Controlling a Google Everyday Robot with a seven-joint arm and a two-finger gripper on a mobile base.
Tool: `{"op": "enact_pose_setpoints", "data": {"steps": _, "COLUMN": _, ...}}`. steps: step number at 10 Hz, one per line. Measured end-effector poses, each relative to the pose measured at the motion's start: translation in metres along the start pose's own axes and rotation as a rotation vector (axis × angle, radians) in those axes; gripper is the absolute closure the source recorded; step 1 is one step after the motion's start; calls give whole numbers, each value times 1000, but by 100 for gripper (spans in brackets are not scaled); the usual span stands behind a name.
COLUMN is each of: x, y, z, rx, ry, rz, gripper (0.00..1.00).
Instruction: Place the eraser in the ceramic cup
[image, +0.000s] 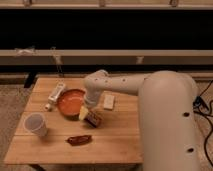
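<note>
One table (125, 147) held one orange bowl (70, 102), one cup (36, 124), one white tube (56, 93), one white block (108, 102), one brown object (79, 140) and one eraser (94, 120). The gripper (88, 116), jaws apart, sat at the eraser beside the bowl, well apart from the cup.

- Arm (125, 85): smooth off-white shell, thick rounded tubular links.
- Row of tiny dark dots along forearm link.
- Rounded cap (96, 80) at joint above wrist, same off-white.
- Big bulbous segment (167, 120) fills right foreground; few small dark spots on it, possibly screw holes.
- Gripper (88, 116): at arm's end, down at wooden table (120, 145), just right of orange bowl (70, 102).
- Fingers (83, 113) pale yellowish, spread apart.
</note>
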Motion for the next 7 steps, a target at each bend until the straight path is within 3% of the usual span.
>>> {"op": "enact_pose_setpoints", "data": {"steps": 1, "x": -2, "y": 0, "z": 3, "rx": 0, "ry": 9, "rz": -8, "gripper": 24}}
{"op": "enact_pose_setpoints", "data": {"steps": 4, "x": -2, "y": 4, "z": 7, "rx": 10, "ry": 30, "rz": -7, "gripper": 54}}
{"op": "enact_pose_setpoints", "data": {"steps": 7, "x": 1, "y": 8, "z": -9, "rx": 51, "ry": 33, "rz": 16, "gripper": 81}}
